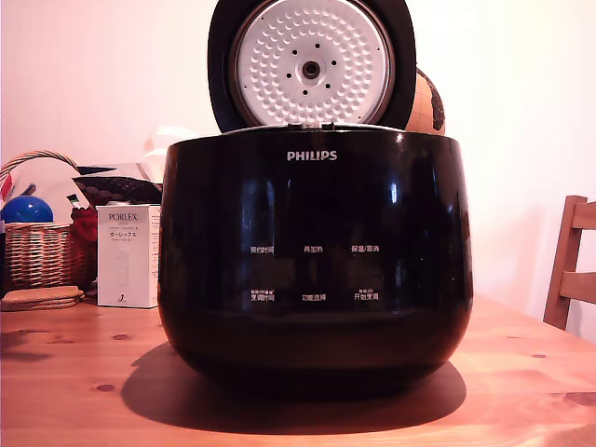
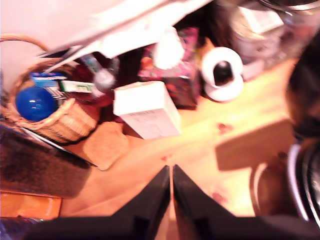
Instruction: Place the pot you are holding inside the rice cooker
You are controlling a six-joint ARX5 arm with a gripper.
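Pale walls close off the scene behind a wooden table (image 1: 84, 391), which is marked with dark knots. At the middle of the exterior view the rice cooker (image 1: 315, 261) is seen standing on the table, glossy black, with white PHILIPS lettering and two rows of white button labels on its front. Its lid (image 1: 312, 63) is raised upright behind the body, and the white dimpled inner plate is turned toward the camera. On the exterior view's left, farther back, a white box (image 1: 128, 256) marked PORLEX is set beside a wicker basket (image 1: 39, 253) in which a blue ball (image 1: 26, 209) is held; flat cork mats (image 1: 41, 297) are laid in front of the basket. A wooden chair (image 1: 570, 265) is seen at the exterior view's right edge.

In the wrist view, which is blurred, the gripper (image 2: 171, 175) is shown with its two dark fingers drawn together, only a thin slit being left between them, and nothing is seen clamped there. Beyond the fingertips the same white box (image 2: 146, 110), basket (image 2: 60, 122), blue ball (image 2: 34, 103) and a cork mat (image 2: 104, 145) are seen, and a small white round device (image 2: 222, 75) is set on the table farther off. Part of a dark round shape with a pale metallic rim (image 2: 295, 185) is seen beside the gripper, apart from the fingers; whether it is the pot or the cooker cannot be told. The pot is not clearly made out in either view.
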